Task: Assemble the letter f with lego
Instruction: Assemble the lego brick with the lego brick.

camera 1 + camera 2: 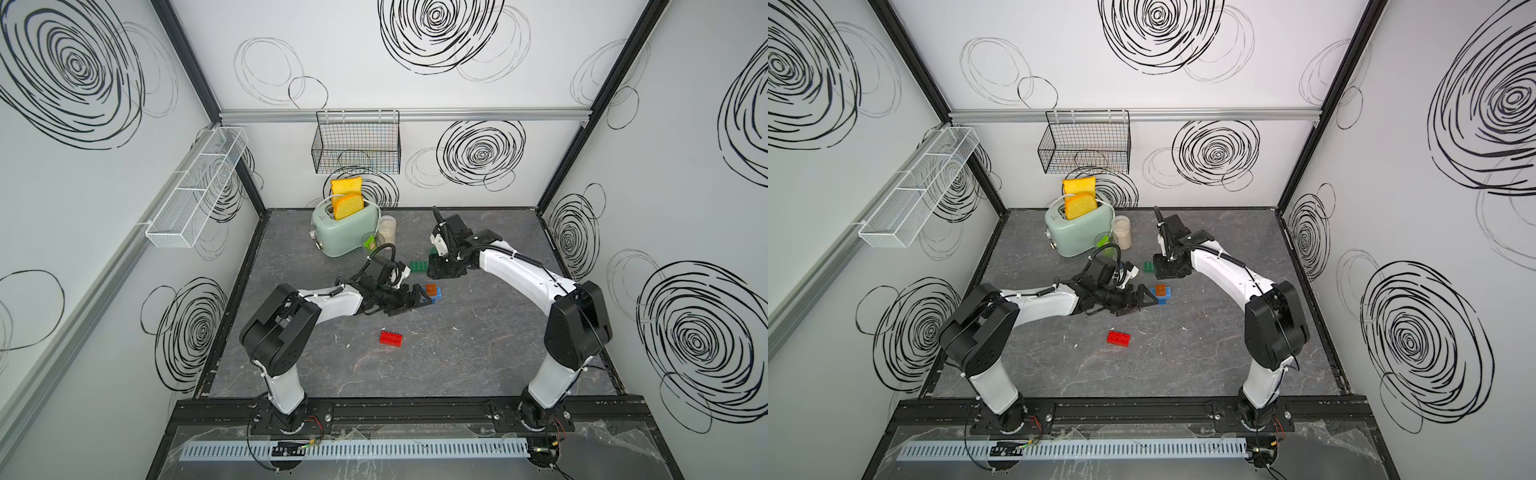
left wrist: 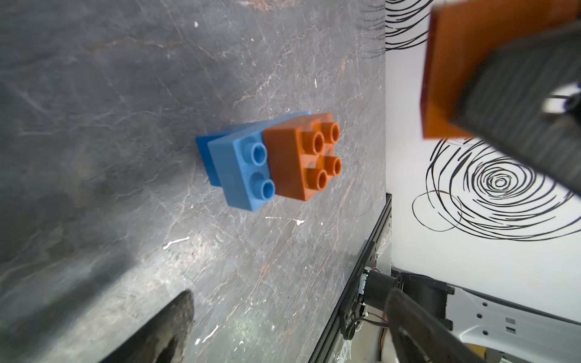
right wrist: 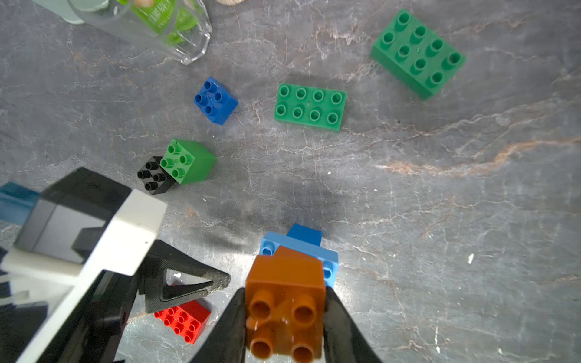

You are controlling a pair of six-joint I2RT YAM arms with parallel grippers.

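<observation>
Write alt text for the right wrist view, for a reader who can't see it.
The right gripper clamps an orange brick, studs facing the camera, partly hiding a light blue brick. Loose on the grey table: two oblong green bricks, a blue brick, a red brick.

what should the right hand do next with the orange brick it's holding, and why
Likely lower the right hand down and press its held orange brick onto the stacked orange brick. The stacked one's studs are bare, the held one lines up over it in the right wrist view, and the left hand stands open alongside.
</observation>
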